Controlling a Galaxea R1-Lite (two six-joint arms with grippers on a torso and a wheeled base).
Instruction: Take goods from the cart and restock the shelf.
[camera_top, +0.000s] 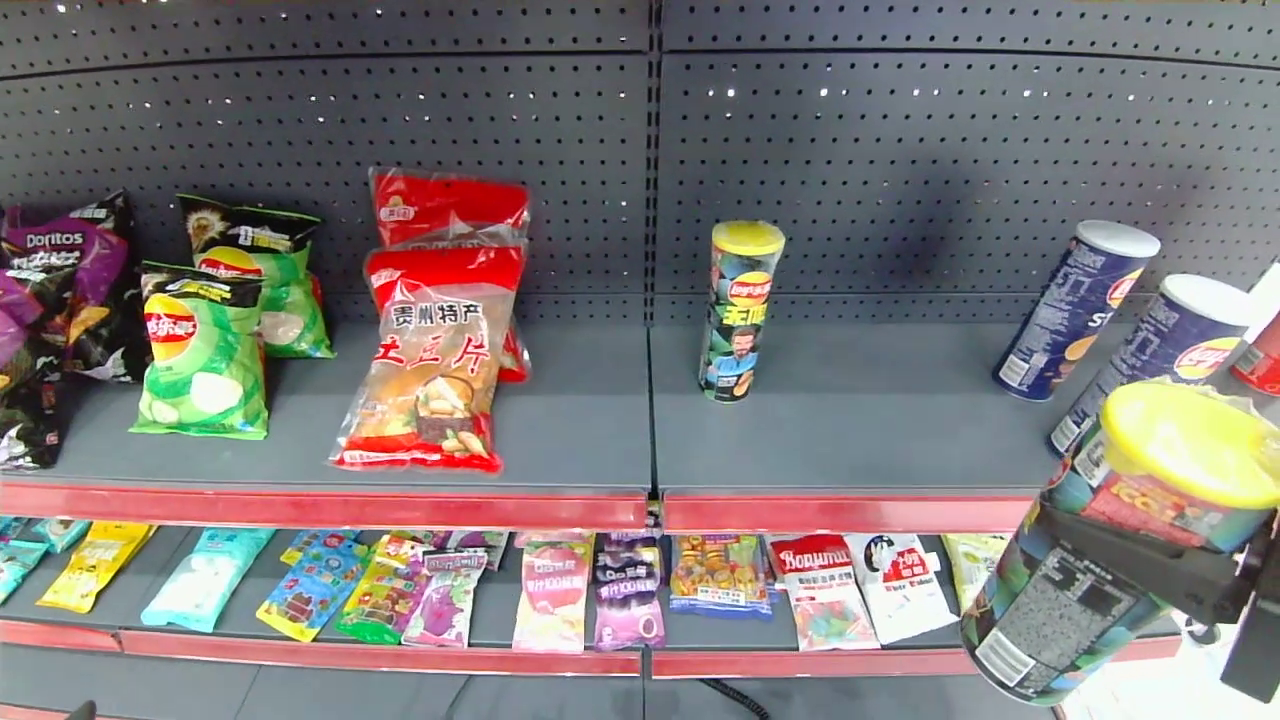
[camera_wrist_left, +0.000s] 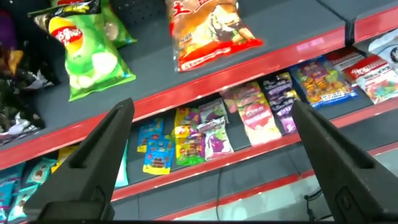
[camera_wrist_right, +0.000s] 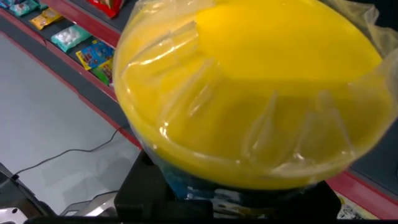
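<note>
A chip can with a yellow lid (camera_top: 1120, 520) hangs at the lower right of the head view, tilted, in front of the shelf edge. My right gripper (camera_top: 1150, 565) is shut on its body. The yellow lid (camera_wrist_right: 249, 93) looms close in the right wrist view, with a black finger (camera_wrist_right: 155, 190) below it. A matching yellow-lid can (camera_top: 740, 310) stands upright on the grey upper shelf (camera_top: 850, 420). My left gripper (camera_wrist_left: 211, 155) is open and holds nothing, in front of the lower shelf with the candy packets (camera_wrist_left: 211, 130).
Two blue cans (camera_top: 1075, 310) lean at the shelf's right end. A red-and-clear snack bag (camera_top: 430, 370), green chip bags (camera_top: 205, 350) and purple bags (camera_top: 55, 290) fill the left part. Bare shelf lies between the upright can and the blue cans. Red rails (camera_top: 330, 505) edge each shelf.
</note>
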